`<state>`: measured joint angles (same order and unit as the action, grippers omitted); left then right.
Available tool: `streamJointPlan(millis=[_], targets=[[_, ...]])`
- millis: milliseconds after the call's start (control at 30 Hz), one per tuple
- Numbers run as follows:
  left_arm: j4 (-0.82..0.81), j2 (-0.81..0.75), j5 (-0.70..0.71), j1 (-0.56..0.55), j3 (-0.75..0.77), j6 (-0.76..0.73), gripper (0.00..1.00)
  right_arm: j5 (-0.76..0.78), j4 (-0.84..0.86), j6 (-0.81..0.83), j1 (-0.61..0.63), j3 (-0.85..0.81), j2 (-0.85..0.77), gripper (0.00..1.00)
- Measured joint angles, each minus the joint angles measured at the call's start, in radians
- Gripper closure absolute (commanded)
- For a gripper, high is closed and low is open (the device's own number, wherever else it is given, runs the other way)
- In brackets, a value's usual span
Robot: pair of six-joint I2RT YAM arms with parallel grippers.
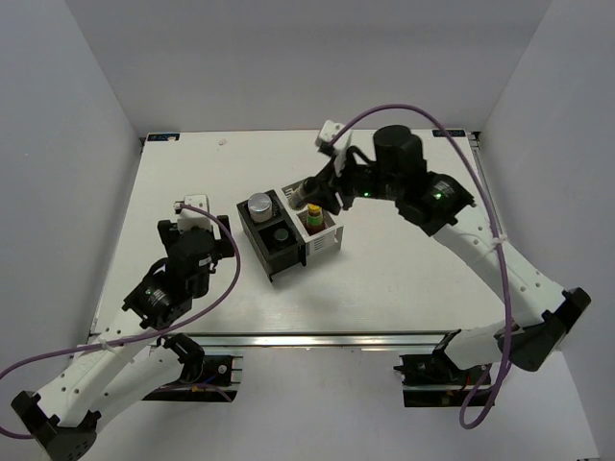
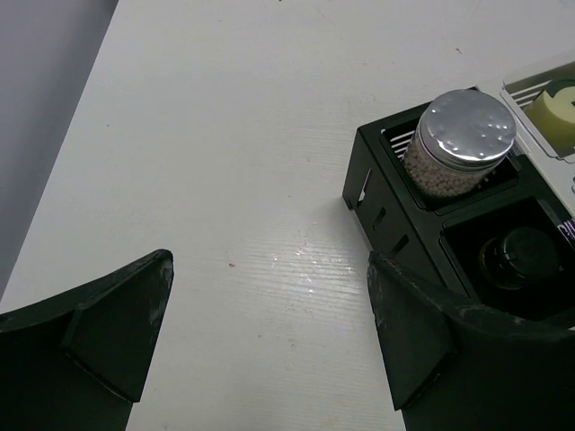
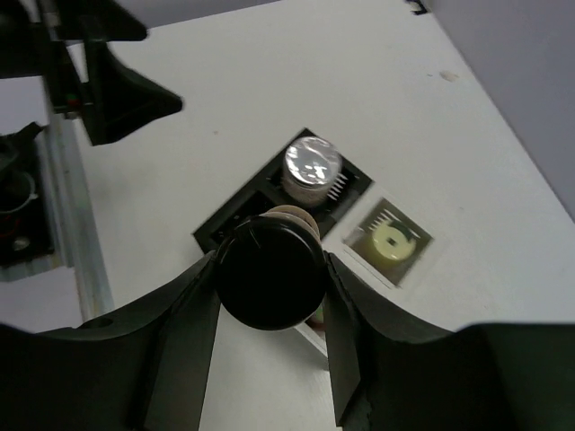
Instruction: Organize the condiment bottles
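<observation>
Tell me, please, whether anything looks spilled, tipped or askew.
Nothing spilled or tipped. The rack sits askew on the table; the silver-lidded jar stands upright in it. The right gripper holds a black-lidded jar.

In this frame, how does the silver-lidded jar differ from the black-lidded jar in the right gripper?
The silver-lidded jar has a shiny metal lid; the black-lidded jar has a matt black one. The silver-lidded jar stands in a black compartment of the rack; the black-lidded jar is clamped in the right gripper above the rack. Both lids are round.
</observation>
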<state>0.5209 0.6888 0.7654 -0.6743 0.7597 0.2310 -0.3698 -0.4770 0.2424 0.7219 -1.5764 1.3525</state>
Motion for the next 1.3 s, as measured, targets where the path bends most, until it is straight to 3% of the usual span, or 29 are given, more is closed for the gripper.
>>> streamJointPlan(millis=[200, 333, 933, 1300], targets=[[-0.006, -0.008, 0.014, 0.012, 0.0, 0.003, 0.02, -0.031, -0.021, 0.017, 0.164, -0.048, 0.123, 1.0], [-0.006, -0.011, 0.018, 0.021, -0.002, 0.003, 0.02, -0.037, -0.024, 0.024, 0.209, -0.056, 0.211, 1.0], [-0.011, -0.046, 0.017, 0.037, -0.013, 0.003, 0.02, 0.032, 0.082, 0.033, 0.217, -0.023, 0.38, 1.0], [-0.021, -0.05, 0.011, 0.038, -0.013, 0.002, 0.02, 0.106, 0.145, 0.027, 0.203, -0.024, 0.388, 1.0]])
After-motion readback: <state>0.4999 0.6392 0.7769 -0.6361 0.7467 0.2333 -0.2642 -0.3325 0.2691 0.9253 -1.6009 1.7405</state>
